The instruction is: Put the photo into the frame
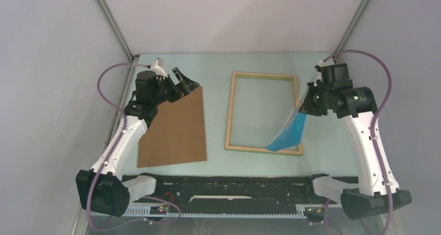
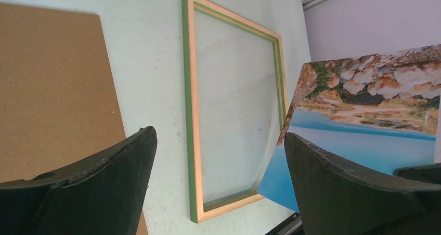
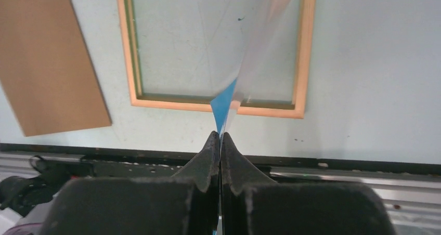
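Since your right gripper [image 1: 305, 108] pinches the photo [image 1: 289, 134] upright over the frame's [image 1: 229, 113] right rail, the opening lies left; left gripper [image 1: 185, 82] gapes empty, farther off.

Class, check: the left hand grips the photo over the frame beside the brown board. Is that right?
No: the right hand grips the photo over the frame beside the brown board; the left hand is open. See the right wrist view.

No text, label, brand, number or sign can be read in any view, whether on the photo [image 2: 364, 115], the frame [image 2: 190, 115], the brown board [image 1: 177, 131] or the worktop [image 1: 216, 115].
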Action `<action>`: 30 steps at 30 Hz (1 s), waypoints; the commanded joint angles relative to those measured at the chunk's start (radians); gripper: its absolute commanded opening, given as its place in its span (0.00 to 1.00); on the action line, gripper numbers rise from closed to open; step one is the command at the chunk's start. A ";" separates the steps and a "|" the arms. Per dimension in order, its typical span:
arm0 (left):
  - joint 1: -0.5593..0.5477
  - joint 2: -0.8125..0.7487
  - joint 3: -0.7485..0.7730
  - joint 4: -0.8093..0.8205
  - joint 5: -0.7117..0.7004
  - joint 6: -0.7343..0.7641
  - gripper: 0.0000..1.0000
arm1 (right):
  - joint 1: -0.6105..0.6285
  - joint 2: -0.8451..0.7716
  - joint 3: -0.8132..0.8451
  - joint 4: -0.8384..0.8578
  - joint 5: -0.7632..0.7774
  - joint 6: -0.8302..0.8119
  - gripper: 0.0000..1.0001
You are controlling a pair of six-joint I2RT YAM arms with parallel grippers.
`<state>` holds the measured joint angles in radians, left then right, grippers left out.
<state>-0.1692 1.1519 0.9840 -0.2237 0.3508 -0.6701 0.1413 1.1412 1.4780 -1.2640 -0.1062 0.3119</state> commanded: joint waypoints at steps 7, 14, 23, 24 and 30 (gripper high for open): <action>-0.011 -0.011 0.027 0.008 -0.013 0.029 0.99 | 0.265 0.269 0.247 -0.161 0.414 0.054 0.00; -0.011 -0.009 0.028 0.006 -0.011 0.028 1.00 | 0.351 0.446 0.383 -0.164 0.430 0.050 0.00; -0.011 -0.003 0.029 0.004 0.001 0.020 1.00 | 0.355 0.416 0.469 -0.173 0.443 0.040 0.00; -0.012 0.000 0.029 0.005 0.004 0.019 1.00 | 0.350 0.408 0.474 -0.185 0.450 0.039 0.00; -0.011 0.000 0.027 0.008 0.007 0.016 1.00 | 0.302 0.329 0.450 -0.211 0.456 0.027 0.00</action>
<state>-0.1738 1.1519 0.9840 -0.2291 0.3447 -0.6701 0.4732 1.5547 1.9125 -1.4448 0.3141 0.3435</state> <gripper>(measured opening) 0.996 0.006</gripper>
